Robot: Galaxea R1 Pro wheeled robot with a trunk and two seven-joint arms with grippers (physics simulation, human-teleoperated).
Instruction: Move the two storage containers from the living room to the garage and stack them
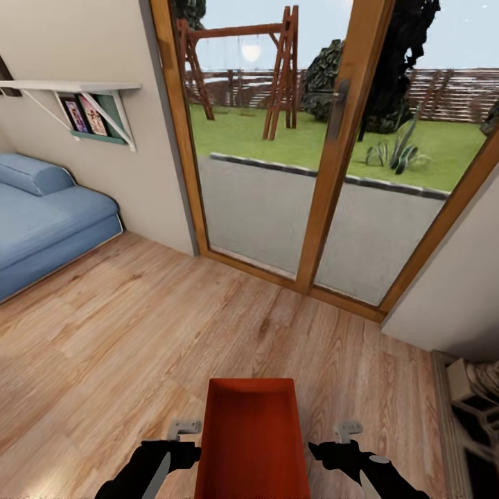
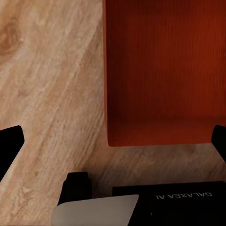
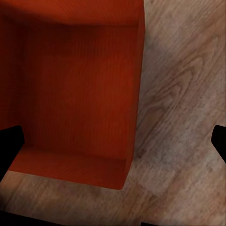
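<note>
Item: one orange-red rectangular open-top storage container (image 1: 251, 433), carried between both arms over the light wood plank floor (image 1: 125, 333) of the living room.

Detail: The container sat low and centred before the robot, empty, long axis pointing ahead toward the wood-framed glass patio doors (image 1: 277, 173). The left gripper (image 1: 181, 443) flanked its left wall and the right gripper (image 1: 331, 447) its right wall, each close against it; whether the jaws were clamped on the rim or merely pressing could not be told. A blue cushioned sofa (image 1: 48, 222) stood at the left, under a white wall shelf (image 1: 69, 86). Judged as transit: the base should head toward the garage, both arms keeping even inward pressure and the bin level so the thin walls do not slip.
</note>
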